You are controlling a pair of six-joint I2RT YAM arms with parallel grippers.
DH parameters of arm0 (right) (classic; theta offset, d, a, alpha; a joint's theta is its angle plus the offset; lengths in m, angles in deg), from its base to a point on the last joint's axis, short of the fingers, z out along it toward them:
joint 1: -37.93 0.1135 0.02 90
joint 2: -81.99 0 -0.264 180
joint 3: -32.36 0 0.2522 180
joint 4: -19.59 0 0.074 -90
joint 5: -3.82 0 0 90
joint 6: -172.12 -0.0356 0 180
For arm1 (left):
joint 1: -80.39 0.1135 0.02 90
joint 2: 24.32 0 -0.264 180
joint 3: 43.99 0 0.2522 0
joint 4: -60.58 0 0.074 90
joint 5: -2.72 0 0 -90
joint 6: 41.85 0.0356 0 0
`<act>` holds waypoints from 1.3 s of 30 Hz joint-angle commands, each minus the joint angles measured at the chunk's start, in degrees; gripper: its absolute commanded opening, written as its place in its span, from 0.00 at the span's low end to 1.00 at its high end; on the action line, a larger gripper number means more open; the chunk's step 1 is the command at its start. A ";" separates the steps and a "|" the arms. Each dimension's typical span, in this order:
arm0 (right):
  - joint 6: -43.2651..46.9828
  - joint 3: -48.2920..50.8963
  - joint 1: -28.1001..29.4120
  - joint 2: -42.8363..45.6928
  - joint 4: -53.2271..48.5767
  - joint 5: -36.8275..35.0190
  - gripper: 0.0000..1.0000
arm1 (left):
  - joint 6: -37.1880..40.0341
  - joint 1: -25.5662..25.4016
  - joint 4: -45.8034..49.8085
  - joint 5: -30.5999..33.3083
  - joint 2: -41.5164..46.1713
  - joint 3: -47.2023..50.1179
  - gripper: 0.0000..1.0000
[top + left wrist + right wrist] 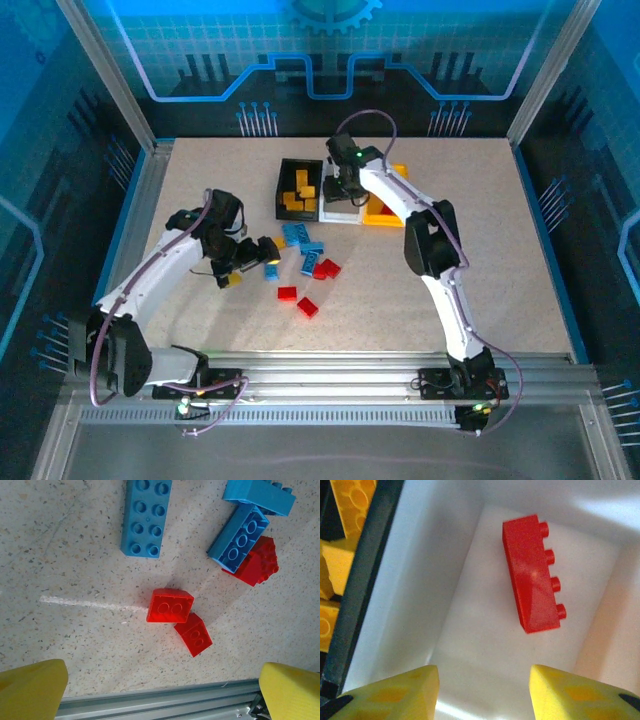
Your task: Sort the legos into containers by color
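Observation:
My right gripper [484,690] hangs open over the white bin [470,645], where a red brick [532,575] lies on its side, apart from the fingers. From above, this gripper [345,185] covers the white bin, which sits between the black bin [283,190] and the yellow bin [385,212]. Yellow bricks [297,192] lie in the black bin. My left gripper [162,695] is open above the table with nothing between its fingers. Ahead of it lie two small red bricks [170,605] that touch, a long blue brick [146,516], and a blue-and-red cluster [245,540].
Loose on the table are blue bricks [300,240], red bricks [297,300] and a yellow brick [233,280] under the left arm. A metal rail [150,702] runs along the near table edge. The black bin's wall [365,580] stands left of the right gripper.

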 commanded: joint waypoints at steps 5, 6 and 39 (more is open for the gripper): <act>-3.12 20.72 2.38 13.51 1.59 2.53 0.52 | -1.17 -0.28 -3.37 -2.18 0.49 2.07 0.99; -2.60 22.35 2.92 15.31 2.54 1.98 0.52 | -1.23 -0.26 -3.54 -2.17 0.63 2.23 0.99; 13.62 -0.11 -0.24 -0.48 -7.38 -6.40 0.42 | -3.56 -0.22 -1.39 -1.93 6.41 6.23 0.99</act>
